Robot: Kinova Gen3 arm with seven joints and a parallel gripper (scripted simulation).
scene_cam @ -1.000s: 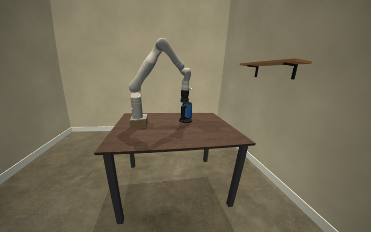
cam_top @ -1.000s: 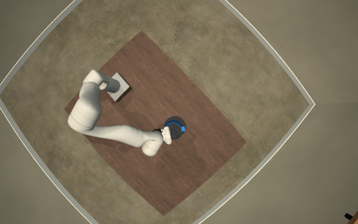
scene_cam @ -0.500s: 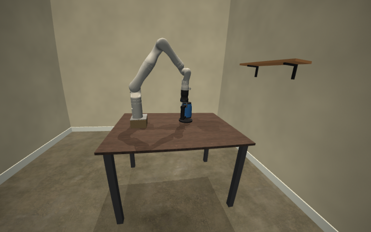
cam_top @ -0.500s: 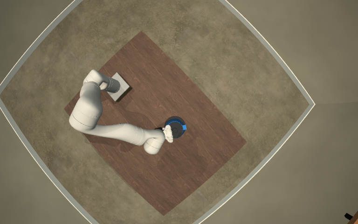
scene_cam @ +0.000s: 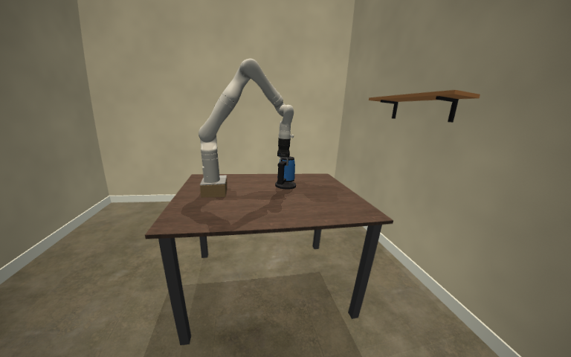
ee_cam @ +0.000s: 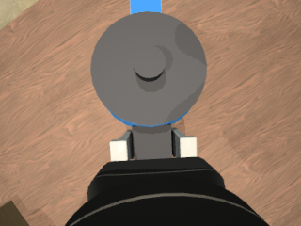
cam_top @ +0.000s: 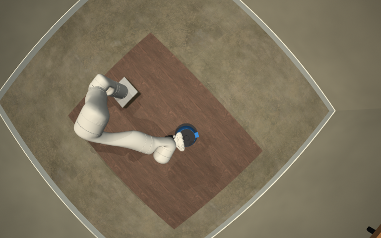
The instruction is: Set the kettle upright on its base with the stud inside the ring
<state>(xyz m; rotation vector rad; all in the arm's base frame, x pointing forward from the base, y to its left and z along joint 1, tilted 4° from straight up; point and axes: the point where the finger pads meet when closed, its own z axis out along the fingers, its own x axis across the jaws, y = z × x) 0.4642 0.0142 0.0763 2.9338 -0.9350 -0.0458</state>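
The blue kettle [scene_cam: 288, 169] [ee_cam: 150, 71] with a dark grey lid stands upright over the round dark base [scene_cam: 285, 184] on the wooden table. In the overhead view the kettle [cam_top: 188, 136] covers most of the base [cam_top: 182, 125], whose rim shows behind it. In the wrist view the lid hides the base fully and the blue spout [ee_cam: 146, 6] points away. My gripper [ee_cam: 151, 138] is shut on the kettle's dark handle, pointing straight down; it also shows in the side view [scene_cam: 281, 163]. I cannot tell whether the kettle touches the base or whether the stud is in the ring.
The arm's grey mounting block [cam_top: 127, 91] sits midway along the table's left edge. A wooden wall shelf [scene_cam: 423, 97] hangs on the right wall, away from the table.
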